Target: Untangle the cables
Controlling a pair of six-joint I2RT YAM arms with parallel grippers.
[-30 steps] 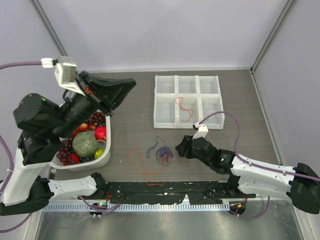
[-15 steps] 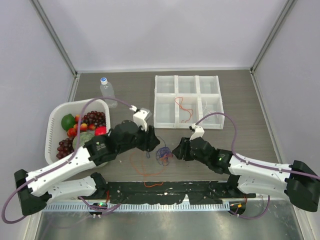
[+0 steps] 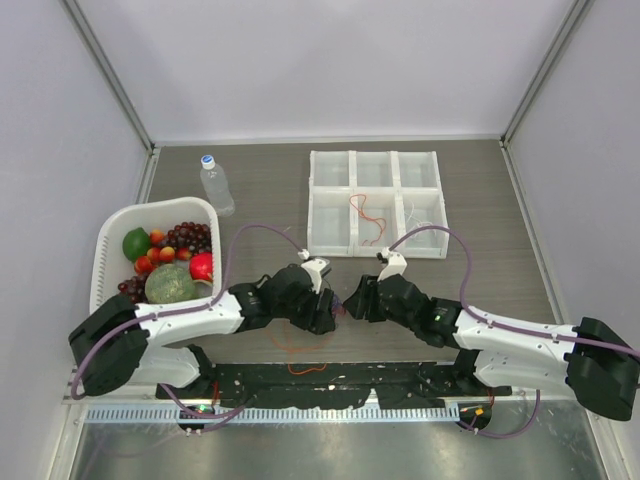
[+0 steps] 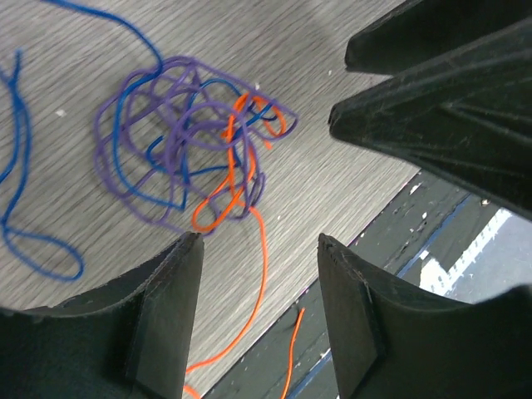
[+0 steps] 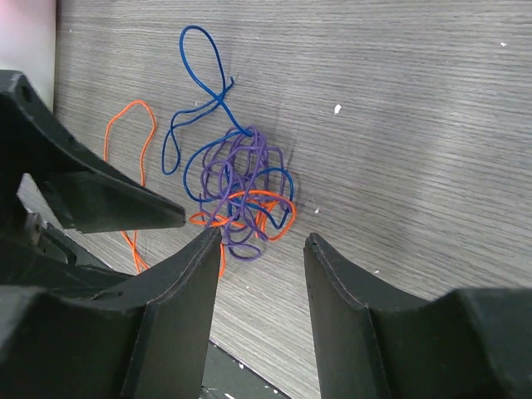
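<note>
The cables (image 4: 191, 154) lie in a small knot of purple, blue and orange strands on the wooden table. In the right wrist view the knot (image 5: 241, 191) sits just ahead of the fingertips. A blue loop (image 5: 199, 58) runs out from the knot, and an orange loop (image 5: 129, 133) lies to its left. My left gripper (image 4: 259, 241) is open and empty, just short of the knot, over a trailing orange strand (image 4: 253, 283). My right gripper (image 5: 263, 237) is open and empty too. From above, the left gripper (image 3: 325, 310) and right gripper (image 3: 352, 300) face each other and hide most of the knot (image 3: 338, 304).
A white compartment tray (image 3: 375, 160) stands behind the grippers, with an orange cable (image 3: 365, 215) in a middle cell. At the left is a white basket (image 3: 105, 240) of fruit, with a water bottle (image 3: 215, 185) behind it. The black base rail (image 3: 330, 385) runs along the near edge.
The left arm swung down from high over the basket to the knot, and its jaws went from shut to open. The right gripper edged a little left toward the knot.
</note>
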